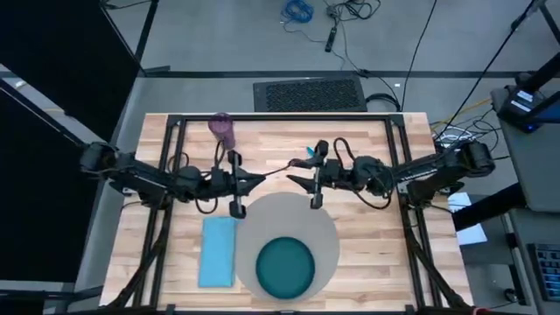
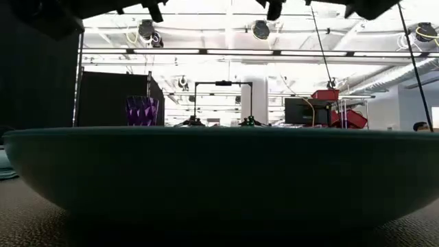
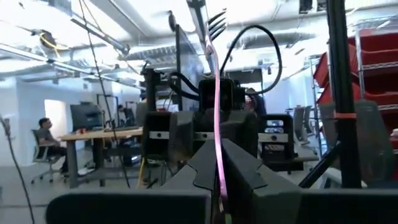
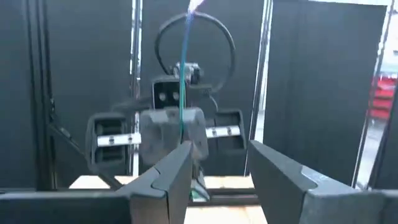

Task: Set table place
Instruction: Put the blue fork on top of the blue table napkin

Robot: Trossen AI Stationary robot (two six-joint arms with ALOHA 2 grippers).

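Two arms, both raised above the table (image 1: 376,254) and reaching in from opposite sides, so they meet nose to nose over its middle, just past the far edge of the mat (image 1: 302,210).

Left gripper (image 1: 256,180): arm stretched roughly level, pointing toward the right arm. In its wrist view the fingers (image 3: 249,168) are pressed together on one slim piece of cutlery (image 3: 217,112). The shaft rises from the pinch and ends in prongs.

Right gripper (image 1: 296,180): mirrors the left one and faces it closely. Its wrist view shows the fingers spread with a clear gap. The cutlery (image 4: 183,81) runs up from beside one fingertip; I cannot tell whether it touches that finger.

From above, the cutlery (image 1: 284,168) is a thin line bridging the two grippers, with a teal bit at the right-arm end.

Count on the table:
- 1 round grey-beige mat, at the near middle.
- 1 teal bowl (image 1: 284,267), lying on the near part of the mat. It fills the low view (image 2: 219,171).
- 1 light-blue napkin (image 1: 218,252), flat just beside the mat on the left arm's side.
- 1 purple cup (image 1: 222,128), near the far edge and well apart from the mat. It is upright in the low view (image 2: 142,110).
- 1 piece of cutlery, in the air, none seen on the table.
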